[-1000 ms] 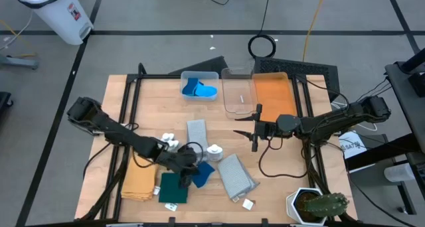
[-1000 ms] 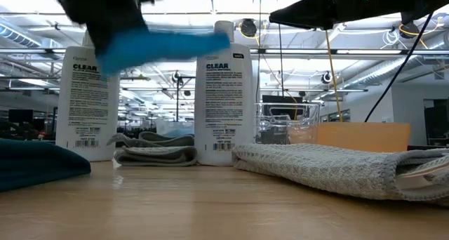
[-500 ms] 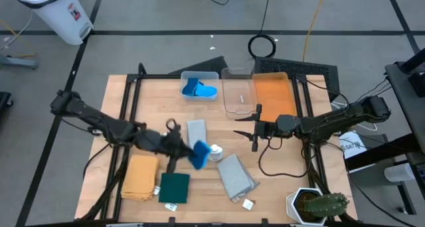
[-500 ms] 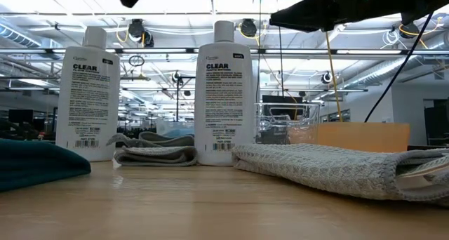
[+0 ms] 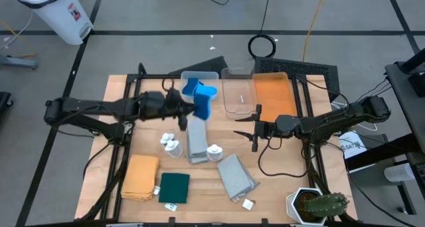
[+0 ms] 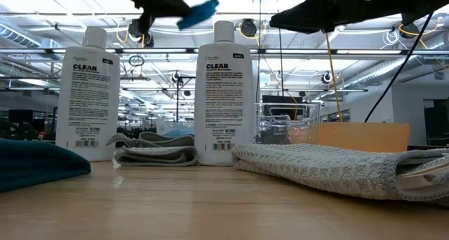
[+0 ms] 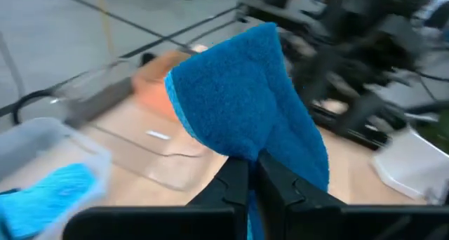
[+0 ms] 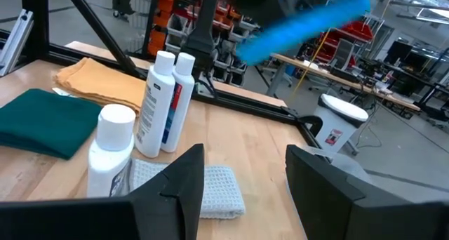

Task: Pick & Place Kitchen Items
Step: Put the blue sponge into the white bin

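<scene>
My left gripper is shut on a small blue cloth piece, held in the air just near of the clear bin that has more blue cloth in it. In the low view the cloth is only slightly higher than the bottles' caps. Two white bottles and a third stand on the table. Two grey folded cloths, a mustard-yellow cloth and a dark green cloth lie flat. My right gripper waits open and empty at mid right. My left gripper pinches the blue cloth between its two fingers, at a bunched part where the cloth folds over itself. The fingers come about level from the table's left. The cloth is lifted clear of the table and droops beyond the fingertips.
An empty clear bin and an orange tray stand at the back right. A potted cactus stands at the front right corner. A small white tag lies near the front edge.
My left gripper, shut on the blue cloth, has risen from the table's near middle and swung toward the far edge, up to the bin of blue cloth. The cloth has gone from low over the table to high in the air. My right arm has kept still.
</scene>
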You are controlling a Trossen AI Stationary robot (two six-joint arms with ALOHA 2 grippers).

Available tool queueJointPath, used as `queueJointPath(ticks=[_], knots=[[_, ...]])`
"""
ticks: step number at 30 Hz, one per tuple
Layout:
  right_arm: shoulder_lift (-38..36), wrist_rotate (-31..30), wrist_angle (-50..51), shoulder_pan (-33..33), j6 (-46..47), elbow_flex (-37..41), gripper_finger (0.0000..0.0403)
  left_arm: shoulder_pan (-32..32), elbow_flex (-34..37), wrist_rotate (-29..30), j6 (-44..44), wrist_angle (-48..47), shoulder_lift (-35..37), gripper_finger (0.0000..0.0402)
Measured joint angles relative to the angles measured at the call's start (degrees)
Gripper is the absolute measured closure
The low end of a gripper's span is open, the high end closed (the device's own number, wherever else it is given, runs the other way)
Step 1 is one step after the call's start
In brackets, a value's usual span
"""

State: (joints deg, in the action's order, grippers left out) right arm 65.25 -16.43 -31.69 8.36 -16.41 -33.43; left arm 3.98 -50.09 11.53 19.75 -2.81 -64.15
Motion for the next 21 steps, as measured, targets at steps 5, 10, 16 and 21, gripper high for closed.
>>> queueJointPath(ticks=[5,10,16,21], knots=[[0.0,0.0,0.3,0.0,0.8,0.4,0.0234,8.9,0.0,-3.3,0.1,0.1,-1.1,0.0392],[0.0,0.0,0.4,0.0,0.8,1.0,0.0234,17.1,0.0,-7.2,-0.9,0.4,-3.2,0.0395],[0.0,0.0,0.2,0.0,0.8,1.0,0.0234,24.7,-0.1,-11.2,-1.6,3.6,-8.2,0.0388],[0.0,0.0,0.2,0.0,0.8,1.0,0.0234,29.5,-0.1,-14.7,-1.6,8.4,-14.5,0.0396]])
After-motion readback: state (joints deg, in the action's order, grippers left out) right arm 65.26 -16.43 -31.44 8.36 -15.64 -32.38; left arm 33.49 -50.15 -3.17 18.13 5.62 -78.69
